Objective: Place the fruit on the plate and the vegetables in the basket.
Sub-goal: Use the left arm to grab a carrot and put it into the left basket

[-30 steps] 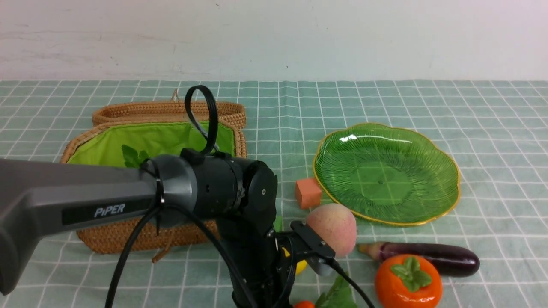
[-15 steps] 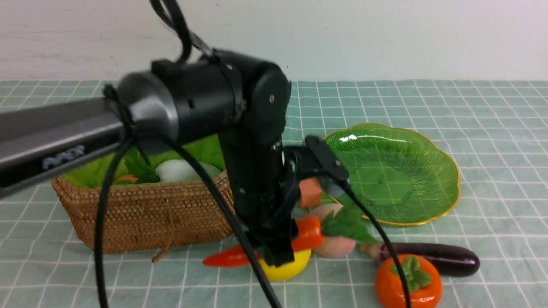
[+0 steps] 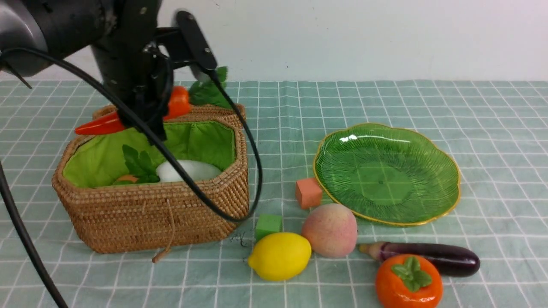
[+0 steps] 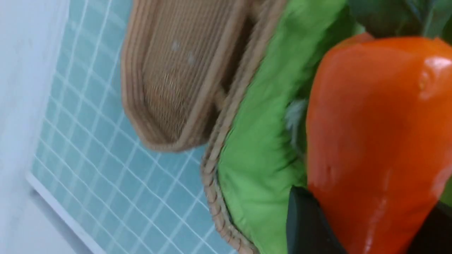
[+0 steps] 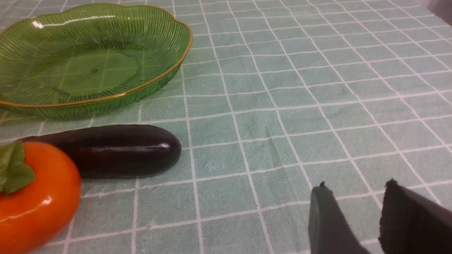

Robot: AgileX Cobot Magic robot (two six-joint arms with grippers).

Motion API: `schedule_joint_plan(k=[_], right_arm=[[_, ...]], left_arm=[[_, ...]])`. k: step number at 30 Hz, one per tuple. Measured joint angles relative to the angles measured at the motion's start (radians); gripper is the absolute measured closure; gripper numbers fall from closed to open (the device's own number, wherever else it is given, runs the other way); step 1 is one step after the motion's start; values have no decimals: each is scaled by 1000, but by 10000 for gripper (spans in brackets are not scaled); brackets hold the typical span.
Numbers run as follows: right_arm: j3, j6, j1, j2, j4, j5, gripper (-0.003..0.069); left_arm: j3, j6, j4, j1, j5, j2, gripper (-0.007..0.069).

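My left gripper (image 3: pixel 143 122) is shut on the orange-red carrot (image 3: pixel 177 105), holding it level above the open wicker basket (image 3: pixel 150 214); its leaves (image 3: pixel 209 92) point right. In the left wrist view the carrot (image 4: pixel 370 123) fills the gap between the black fingers (image 4: pixel 305 222), over the green lining (image 4: pixel 261 141). A white radish (image 3: pixel 188 170) and green leaves lie in the basket. The lemon (image 3: pixel 280 256), peach (image 3: pixel 329 229), persimmon (image 3: pixel 409 282) and eggplant (image 3: pixel 428 259) lie on the cloth before the bare green plate (image 3: pixel 385 171). My right gripper (image 5: pixel 356 184) is open over cloth, right of the eggplant (image 5: pixel 113 150).
A small orange cube (image 3: pixel 308 192) touches the plate's left rim, and a small green cube (image 3: pixel 268 225) sits between the basket and the lemon. The basket's lid (image 4: pixel 176 77) lies open behind it. My left arm's cable (image 3: pixel 252 171) hangs beside the basket's right wall.
My left arm has risen from beside the lemon and peach and swung left, carrying the carrot up to a spot above the basket. The lemon and green cube now show.
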Motion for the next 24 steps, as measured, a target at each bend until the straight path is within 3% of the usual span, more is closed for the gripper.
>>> schedule_joint_plan(k=[5, 16, 20, 23, 24], right_arm=[[0, 0, 0, 0, 0, 0, 417], [0, 0, 0, 0, 0, 0, 417], [0, 0, 0, 0, 0, 0, 417], [0, 0, 0, 0, 0, 0, 417], [0, 0, 0, 0, 0, 0, 417]], left_arm=[[0, 111, -65, 42, 22, 77, 326], [0, 115, -128, 42, 4, 96, 319], [0, 76, -130, 42, 4, 96, 200], [0, 51, -147, 42, 5, 96, 52], [0, 50, -149, 42, 5, 96, 43]])
